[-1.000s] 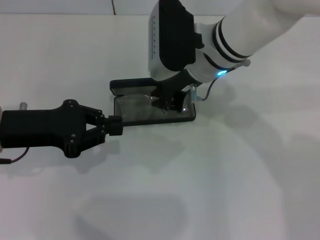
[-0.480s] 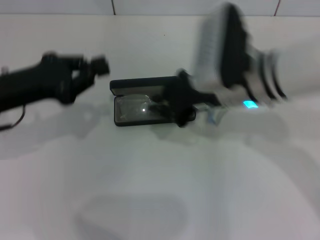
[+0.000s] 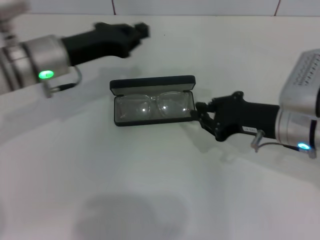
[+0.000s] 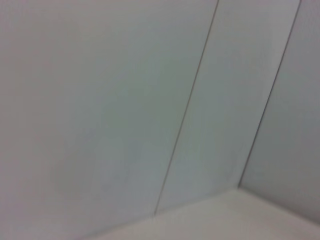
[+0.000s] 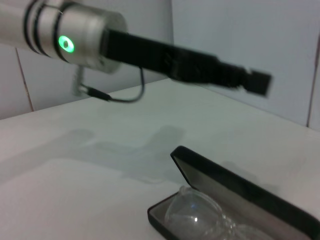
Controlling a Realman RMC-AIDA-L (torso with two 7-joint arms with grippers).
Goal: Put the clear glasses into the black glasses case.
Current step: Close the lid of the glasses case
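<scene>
clear glasses [image 3: 152, 106] inside open black glasses case [image 3: 150, 86], right gripper [image 3: 201, 114] pressed together beside its end, left gripper [image 3: 142, 30] well apart, fingers unreadable

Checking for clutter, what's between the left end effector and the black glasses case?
Nothing: in the head view only bare white table separates the left end effector from the open black glasses case.

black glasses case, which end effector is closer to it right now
Right. The right end effector sits just beside the right end of the open matte black oblong glasses case, which holds the transparent plastic glasses. The left end effector hangs well beyond the case's lid, toward the wall.
</scene>
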